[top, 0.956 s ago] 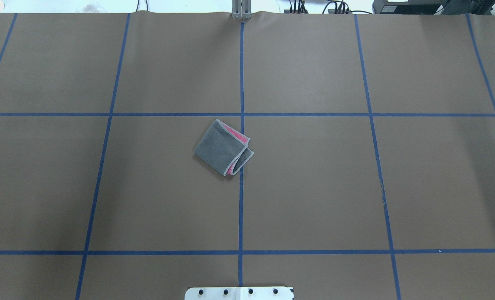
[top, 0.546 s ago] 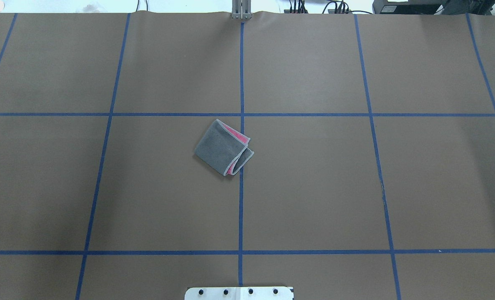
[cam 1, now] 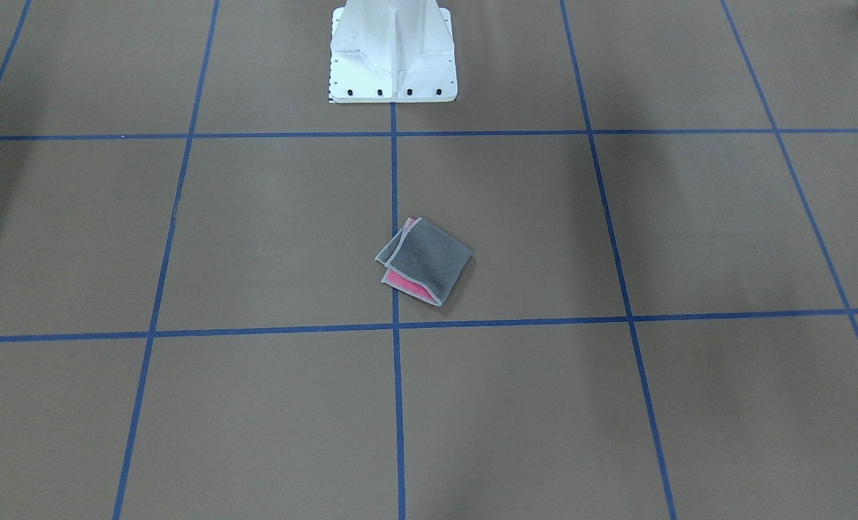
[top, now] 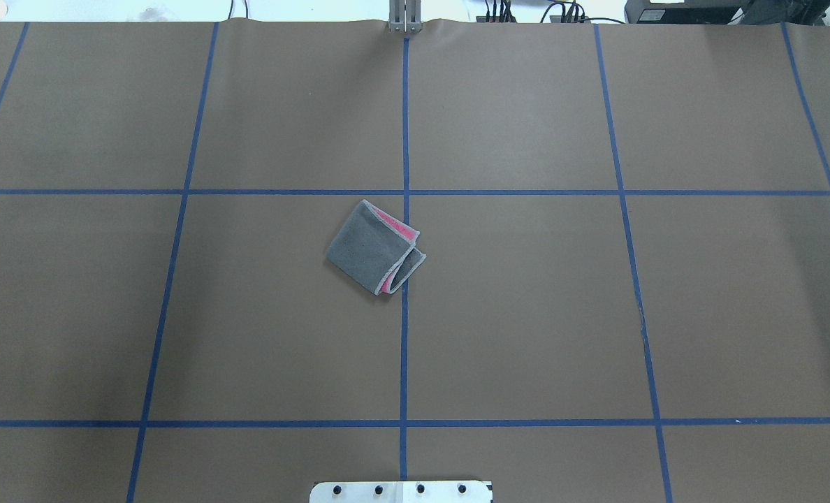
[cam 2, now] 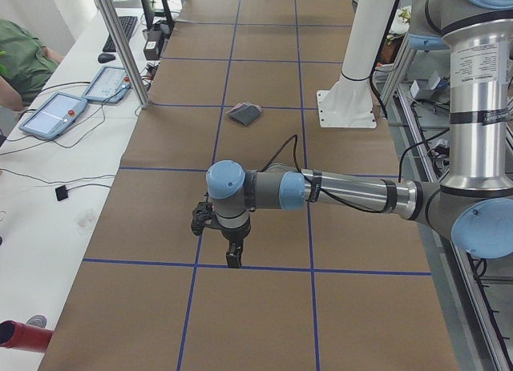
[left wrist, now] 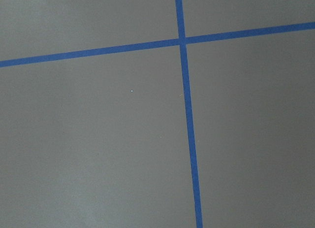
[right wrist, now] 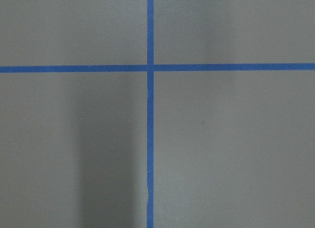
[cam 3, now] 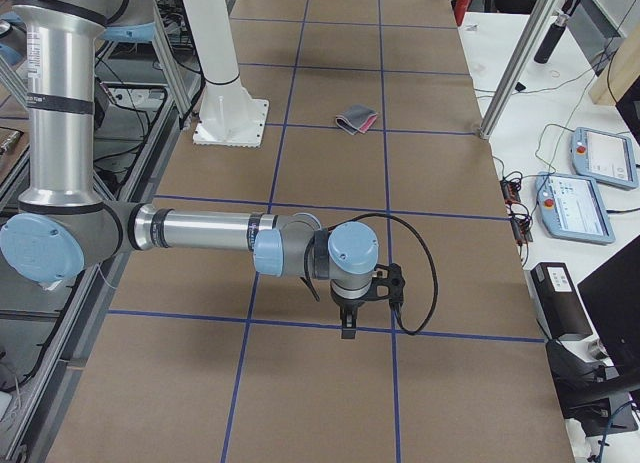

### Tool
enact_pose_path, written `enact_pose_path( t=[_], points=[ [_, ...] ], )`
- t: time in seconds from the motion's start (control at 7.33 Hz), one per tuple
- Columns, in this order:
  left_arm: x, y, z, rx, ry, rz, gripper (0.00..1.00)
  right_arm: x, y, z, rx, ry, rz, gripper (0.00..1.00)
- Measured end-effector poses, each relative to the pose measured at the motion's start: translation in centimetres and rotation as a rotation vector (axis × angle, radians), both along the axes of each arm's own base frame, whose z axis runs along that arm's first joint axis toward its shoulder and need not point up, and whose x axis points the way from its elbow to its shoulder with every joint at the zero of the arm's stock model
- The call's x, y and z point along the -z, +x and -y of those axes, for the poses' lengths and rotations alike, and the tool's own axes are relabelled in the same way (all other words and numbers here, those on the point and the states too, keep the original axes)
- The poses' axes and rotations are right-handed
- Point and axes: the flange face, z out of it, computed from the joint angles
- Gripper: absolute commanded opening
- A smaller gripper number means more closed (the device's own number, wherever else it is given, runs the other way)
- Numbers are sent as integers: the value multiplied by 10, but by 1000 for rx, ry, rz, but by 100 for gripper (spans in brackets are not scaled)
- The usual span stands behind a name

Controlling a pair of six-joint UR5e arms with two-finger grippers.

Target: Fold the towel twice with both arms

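Observation:
The towel (top: 376,248) lies near the table's centre, folded into a small square with the dark grey face up and pink showing at its open edges (cam 1: 425,261). No gripper touches it. My left gripper (cam 2: 232,259) hangs over the table's left end, far from the towel (cam 2: 244,112). My right gripper (cam 3: 347,328) hangs over the right end, equally far from the towel (cam 3: 357,119). I cannot tell whether either gripper is open or shut. Both wrist views show only brown table and blue tape lines.
Blue tape lines grid the brown table (top: 527,314). The white pedestal base (cam 1: 393,58) stands at the robot's side. Teach pendants (cam 2: 52,114) and cables lie on the white bench beyond the far edge, where a person (cam 2: 20,58) sits. A metal post (cam 2: 120,42) stands there.

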Motion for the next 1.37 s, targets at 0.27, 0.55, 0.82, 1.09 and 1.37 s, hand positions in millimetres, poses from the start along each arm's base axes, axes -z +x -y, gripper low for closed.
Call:
enact_pose_path(
  t=[0.27, 0.55, 0.82, 1.09, 1.37],
  points=[
    [-1, 0, 0, 0, -2, 0, 100, -3, -2, 0, 1, 0, 24, 100],
    [0, 0, 2, 0, -3, 1, 100, -2, -2, 2, 1, 2, 27, 100],
    [1, 0, 4, 0, -3, 1, 100, 1, -1, 5, 1, 11, 19, 100],
    [-2, 0, 2, -1, -8, 0, 100, 5, 0, 9, 1, 22, 0, 100],
    [-10, -1, -1, -2, -19, 0, 100, 13, 1, 18, -4, 33, -20, 100]
  ],
)
